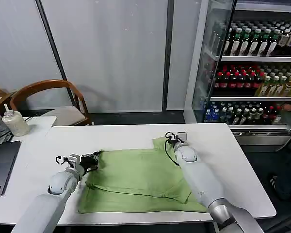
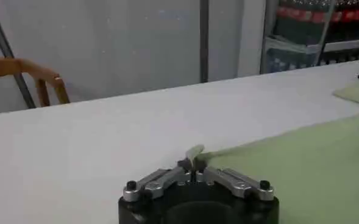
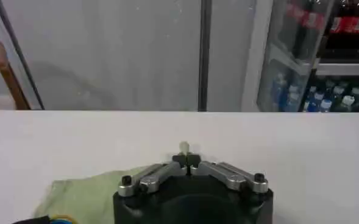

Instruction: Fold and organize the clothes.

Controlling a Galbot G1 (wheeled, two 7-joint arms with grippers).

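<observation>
Centrally, the soft, creased lime-green T-shirt (image 1: pixel 138 179) lies half-folded on the smooth white table (image 1: pixel 223 145); left gripper (image 1: pixel 98 156) and right gripper (image 1: pixel 169 138) each pinch its edge.

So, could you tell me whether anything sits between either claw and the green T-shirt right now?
Nothing visible does. The left claw is shut on the T-shirt's far left corner, and the right claw pinches its far right edge. The white table around the shirt is bare.
</observation>
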